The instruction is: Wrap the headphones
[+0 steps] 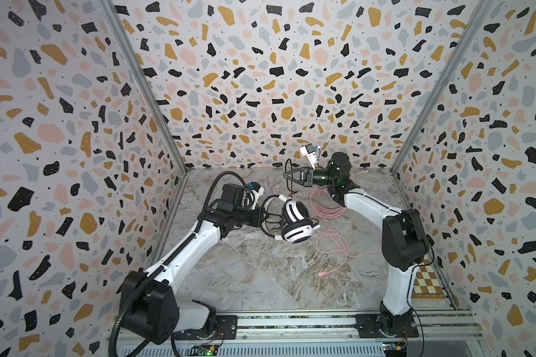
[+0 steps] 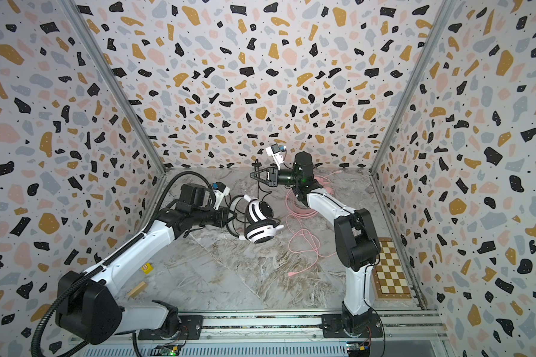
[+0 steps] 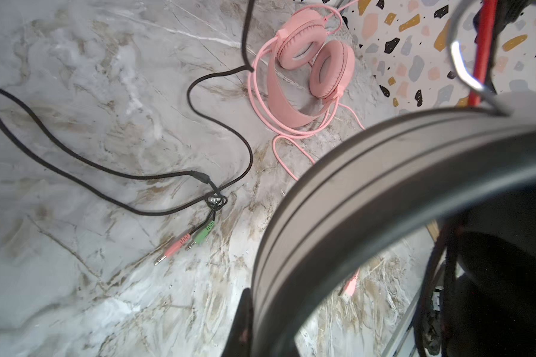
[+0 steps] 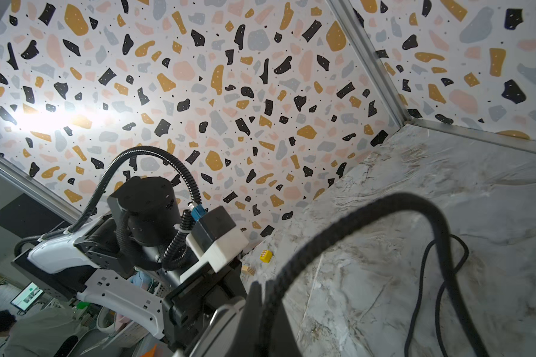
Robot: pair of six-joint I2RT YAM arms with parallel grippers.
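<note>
The white headphones (image 1: 295, 223) with black pads hang tilted just above the marble floor, mid-scene in both top views. My left gripper (image 1: 265, 216) is shut on their black band (image 3: 353, 201), which fills the left wrist view. Farther back, my right gripper (image 1: 287, 175) is raised and shut on their thin black cable (image 4: 369, 216). The cable trails over the floor to pink and green jacks (image 3: 192, 239). The pink headphones (image 3: 307, 61) lie by the back wall, hidden behind the right arm in both top views. Their pink cable (image 1: 328, 213) loops loosely over the floor.
A pink plug (image 1: 322, 274) ends the pink cable toward the front. A small yellow cube (image 2: 147, 268) and a wooden block (image 2: 136, 290) lie by the left wall. A checkered board (image 2: 390, 272) lies along the right wall. Patterned walls close three sides.
</note>
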